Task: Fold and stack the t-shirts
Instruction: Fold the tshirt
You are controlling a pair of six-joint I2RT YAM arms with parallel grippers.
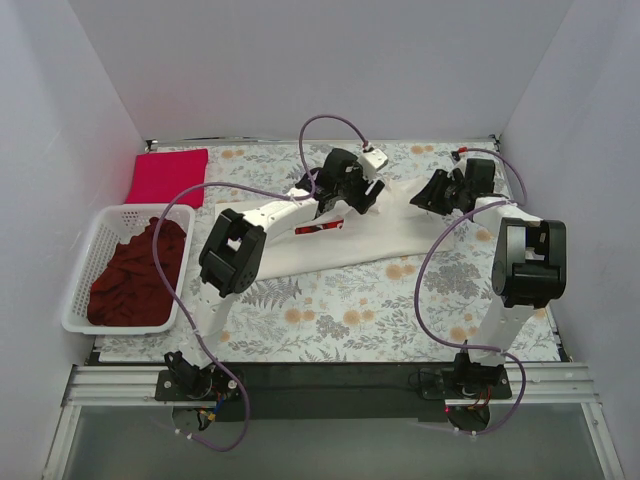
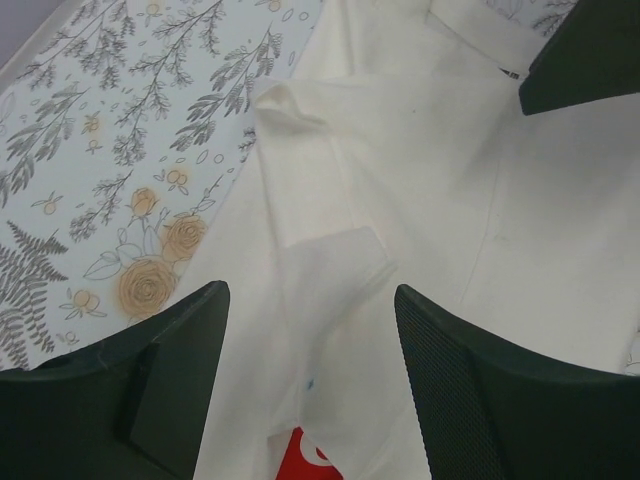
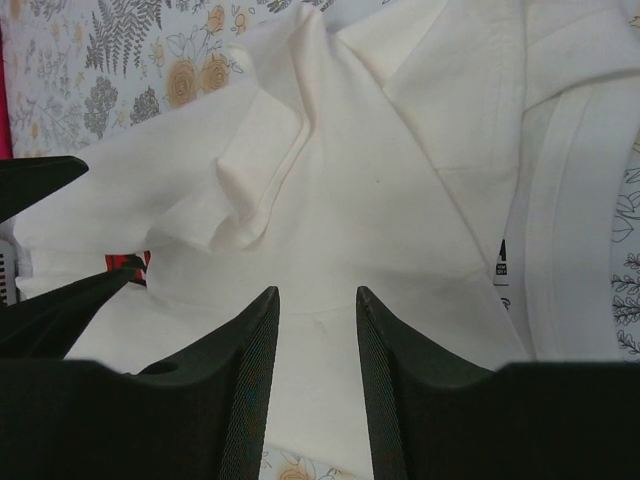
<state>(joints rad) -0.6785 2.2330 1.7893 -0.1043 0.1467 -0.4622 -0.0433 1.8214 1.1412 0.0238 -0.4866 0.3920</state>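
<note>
**Cream shirt lies under both pincers, long axis slanting across the counter**

Top view: the cream-white shirt stretches across the floral counter from near-left to far-right, red print showing by the left arm. The left pincer hangs over the shirt's far edge near the middle. The right pincer sits over the far-right end. The crimson-pink shirt lies folded at the far-left corner, and the maroon shirt is heaped in the basket, both well apart from the arms.

Left wrist view: the left pincer is spread wide and grasps nothing. A folded sleeve ridge lies straight below the gap, and the shirt's edge meets bare counter to the left.

Right wrist view: the right pincer is parted only narrowly with no cloth between its tips. The collar label is off to its right, and a rumpled fold lies ahead-left.

The right arm looks nearer the collar end, the left nearer the sleeve.
</note>
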